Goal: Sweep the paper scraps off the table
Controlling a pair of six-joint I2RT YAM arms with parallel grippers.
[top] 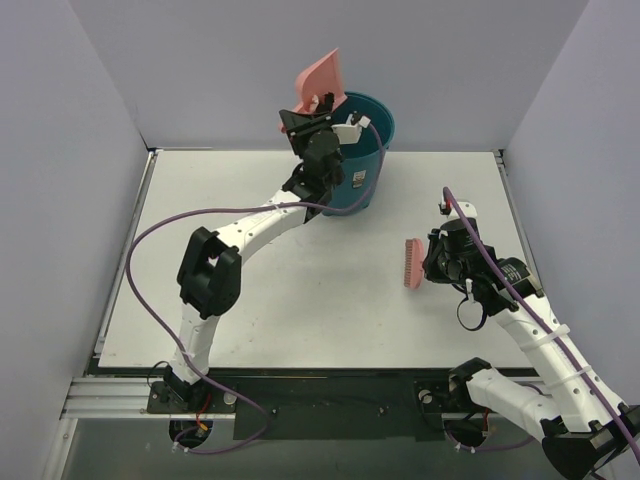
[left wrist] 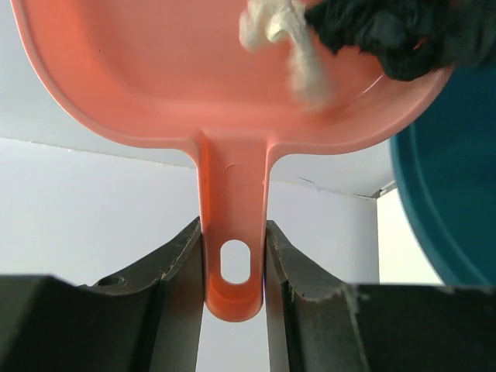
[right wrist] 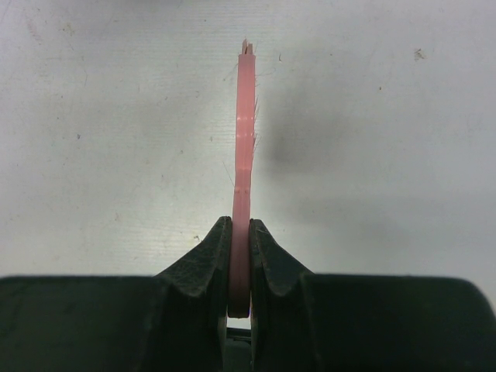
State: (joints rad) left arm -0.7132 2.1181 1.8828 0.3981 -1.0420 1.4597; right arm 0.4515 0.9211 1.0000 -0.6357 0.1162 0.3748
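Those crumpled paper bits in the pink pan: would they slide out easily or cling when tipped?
Probably light: the paper scraps are small loose crumples, and the white one looks blurred, as if tumbling. They likely slide easily, since the dustpan looks smooth and tilts over the teal bucket.

We see two scraps, both in the pink pan (left wrist: 155, 85) and none of their surface touching the table. The white scrap (left wrist: 280, 43) is a fluffy, crumpled bit, blurred at its lower end, sliding on the pan's floor near its right side. The black scrap (left wrist: 395, 31) is a larger crumpled clump just beside it, touching it and sitting against the pan's right rim, next to the teal bin (left wrist: 457, 194). The pan is tipped up over the bin, which stands at the table's far edge. The table (top: 330, 300) is flat, white and rectangular with thin metal edging; up close we see faint specks and scuffs on its matte surface.
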